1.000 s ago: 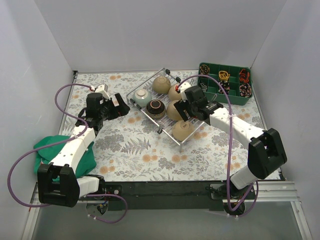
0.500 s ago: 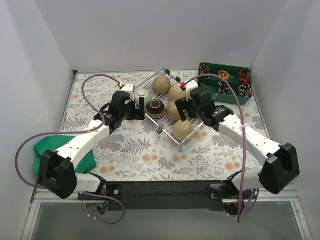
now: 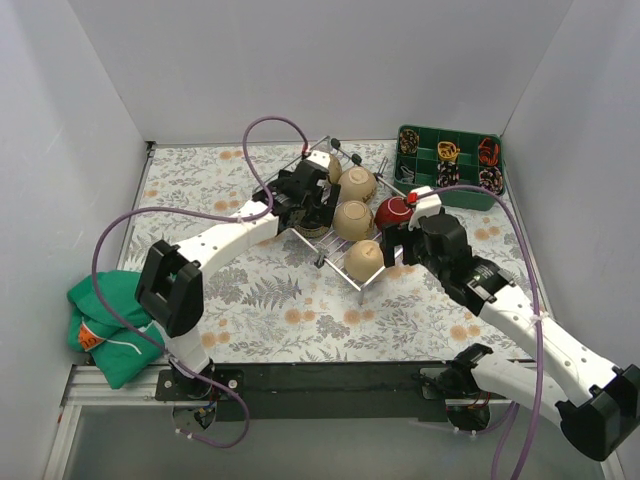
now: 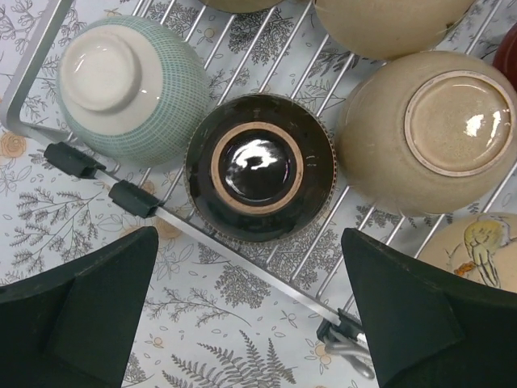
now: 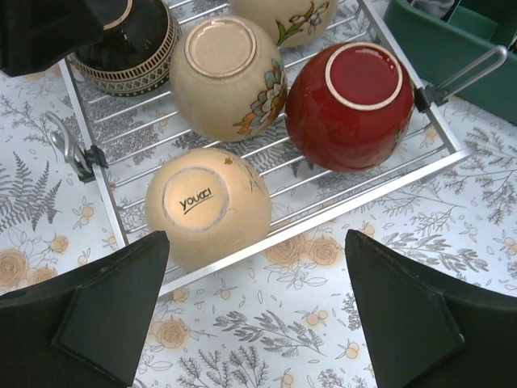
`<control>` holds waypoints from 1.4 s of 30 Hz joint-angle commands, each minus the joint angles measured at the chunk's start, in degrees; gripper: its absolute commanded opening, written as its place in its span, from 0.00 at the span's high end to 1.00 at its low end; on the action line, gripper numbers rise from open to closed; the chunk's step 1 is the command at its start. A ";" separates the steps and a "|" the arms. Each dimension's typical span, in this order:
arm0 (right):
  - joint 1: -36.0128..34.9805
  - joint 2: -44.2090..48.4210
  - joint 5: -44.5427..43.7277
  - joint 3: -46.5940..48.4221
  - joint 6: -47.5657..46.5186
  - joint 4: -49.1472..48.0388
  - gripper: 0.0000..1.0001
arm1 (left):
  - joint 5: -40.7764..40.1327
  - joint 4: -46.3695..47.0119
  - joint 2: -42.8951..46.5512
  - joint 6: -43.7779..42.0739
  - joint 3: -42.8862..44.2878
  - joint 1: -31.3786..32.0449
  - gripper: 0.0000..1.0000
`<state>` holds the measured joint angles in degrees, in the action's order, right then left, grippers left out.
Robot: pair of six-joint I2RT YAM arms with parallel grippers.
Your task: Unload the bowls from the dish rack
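Note:
The silver wire dish rack (image 3: 340,272) sits mid-table with several upturned bowls on it. My left gripper (image 3: 305,212) hovers open over its left part. In the left wrist view the open gripper (image 4: 250,323) is above the rack's rim (image 4: 218,246), with the dark bowl (image 4: 260,166), the celadon bowl (image 4: 121,89) and a tan bowl (image 4: 432,129) just ahead. My right gripper (image 3: 398,245) is open and empty by the rack's near right side. The right wrist view shows that gripper (image 5: 254,315) near a cream bowl (image 5: 208,206), a floral tan bowl (image 5: 226,77) and the red bowl (image 5: 355,101).
A green compartmented tray (image 3: 450,165) with small items stands at the back right, close to the rack's handle (image 5: 472,69). A green cloth (image 3: 110,320) lies at the near left. White walls close in three sides. Purple cables loop over both arms.
My left arm has swung right from the table's left side to above the rack's left part. My right arm has drawn back toward the near right, uncovering the red bowl.

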<state>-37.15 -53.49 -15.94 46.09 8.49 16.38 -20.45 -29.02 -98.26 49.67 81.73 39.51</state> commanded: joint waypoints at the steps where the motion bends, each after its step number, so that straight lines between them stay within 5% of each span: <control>1: -0.21 3.74 2.23 -3.28 2.93 -2.14 0.01 | -5.47 -5.25 -4.12 -2.21 6.94 2.33 0.02; 12: -0.21 9.02 2.94 -8.02 2.94 -1.27 0.01 | -26.30 -10.45 -18.63 -12.31 14.94 9.18 0.02; 42: -0.21 12.45 0.21 -10.66 1.09 1.37 0.01 | -32.20 -5.09 -28.83 -24.88 15.39 12.00 0.02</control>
<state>-37.17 -41.34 -15.07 36.45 10.28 18.79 -51.53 -37.32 -125.25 26.52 98.74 51.57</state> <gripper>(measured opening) 0.984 0.982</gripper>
